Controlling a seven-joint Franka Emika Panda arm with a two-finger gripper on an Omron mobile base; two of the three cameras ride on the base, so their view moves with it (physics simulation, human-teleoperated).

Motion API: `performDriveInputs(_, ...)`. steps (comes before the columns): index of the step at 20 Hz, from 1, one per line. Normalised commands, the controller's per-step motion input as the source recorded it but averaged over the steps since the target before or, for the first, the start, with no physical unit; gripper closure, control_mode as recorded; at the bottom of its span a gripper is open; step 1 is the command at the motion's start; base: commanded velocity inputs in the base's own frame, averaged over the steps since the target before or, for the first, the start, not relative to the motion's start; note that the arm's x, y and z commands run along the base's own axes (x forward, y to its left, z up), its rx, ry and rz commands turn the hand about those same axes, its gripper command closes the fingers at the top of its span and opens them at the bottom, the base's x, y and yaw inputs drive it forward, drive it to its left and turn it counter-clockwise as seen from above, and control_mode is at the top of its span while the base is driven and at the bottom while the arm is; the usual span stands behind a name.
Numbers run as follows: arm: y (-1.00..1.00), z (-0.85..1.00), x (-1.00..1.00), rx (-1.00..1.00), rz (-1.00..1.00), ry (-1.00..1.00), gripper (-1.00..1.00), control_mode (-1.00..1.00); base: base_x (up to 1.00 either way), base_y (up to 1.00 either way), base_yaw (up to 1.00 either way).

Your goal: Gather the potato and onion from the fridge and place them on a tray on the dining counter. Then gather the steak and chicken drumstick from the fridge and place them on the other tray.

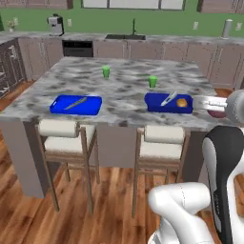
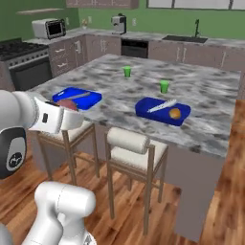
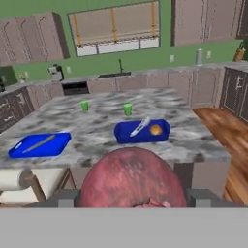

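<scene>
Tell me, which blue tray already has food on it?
The right-hand blue tray holds a small orange-brown item beside its utensil; the left blue tray carries only a utensil.

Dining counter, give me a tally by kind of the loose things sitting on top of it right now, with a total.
Blue trays: 2, left and right
Green cups: 2, and
Silver utensils: 2, one per tray, and
Orange-brown round food item on the right tray: 1
Total: 7
</scene>
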Motion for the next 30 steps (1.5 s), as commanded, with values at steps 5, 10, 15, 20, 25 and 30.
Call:
performDriveInputs(5,0.00,0.00,0.00,0.00,0.00,0.00,1.00,1.00,0.11,0.74,-0.63)
performDriveInputs(10,0.00,0.00,0.00,0.00,0.00,0.00,1.00,1.00,0.14,1.00,-0.34)
performDriveInputs(15,0.00,0.00,0.00,0.00,0.00,0.00,1.00,1.00,0.67,0.25,-0.19)
performDriveInputs(20,0.00,0.00,0.00,0.00,0.00,0.00,1.00,1.00,0.68,-0.25,-0.13)
performDriveInputs(25,0.00,0.00,0.00,0.00,0.00,0.00,1.00,1.00,0.85,0.75,-0.23)
performDriveInputs(30,0.00,0.00,0.00,0.00,0.00,0.00,1.00,1.00,0.71,0.91,-0.32)
